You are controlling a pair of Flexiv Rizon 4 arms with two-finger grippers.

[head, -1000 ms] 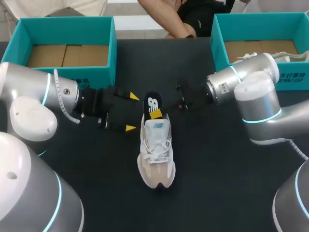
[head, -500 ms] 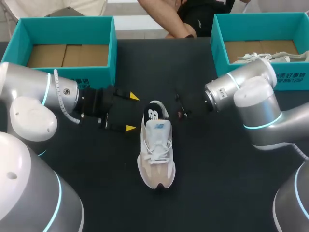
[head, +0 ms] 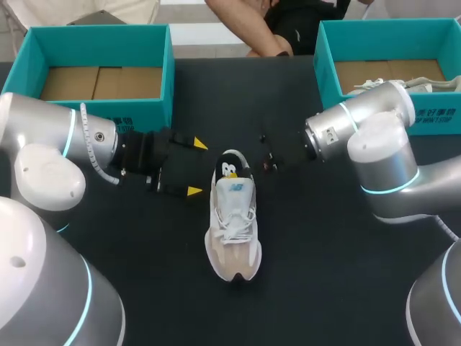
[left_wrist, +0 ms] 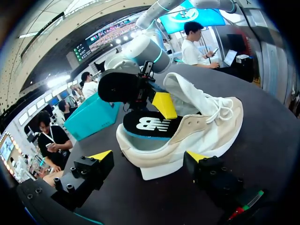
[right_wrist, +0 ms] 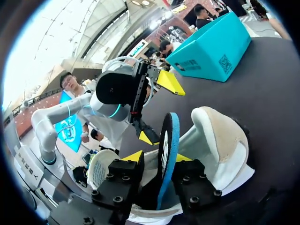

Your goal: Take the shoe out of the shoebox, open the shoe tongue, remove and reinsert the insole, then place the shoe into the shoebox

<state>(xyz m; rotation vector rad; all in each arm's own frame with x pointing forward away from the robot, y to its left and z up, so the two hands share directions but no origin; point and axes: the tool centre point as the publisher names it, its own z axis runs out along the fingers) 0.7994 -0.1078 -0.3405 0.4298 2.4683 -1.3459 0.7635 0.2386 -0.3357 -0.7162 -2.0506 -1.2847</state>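
1. Shoe: white and beige, upright at mid-table, toe to 6 o'clock, heel to 12.
2. Insole: black, blue-edged, lying tilted, logo up, in the heel opening.
3. Right gripper: mine, in from the shoe's 2 o'clock, fingers partly open at the insole, not gripping it.
4. Left gripper: mine, at the heel's 9 o'clock, fingers spread wide, holding nothing.
5. Left box: teal, at 10 o'clock.
6. Right box: teal, at 2 o'clock.
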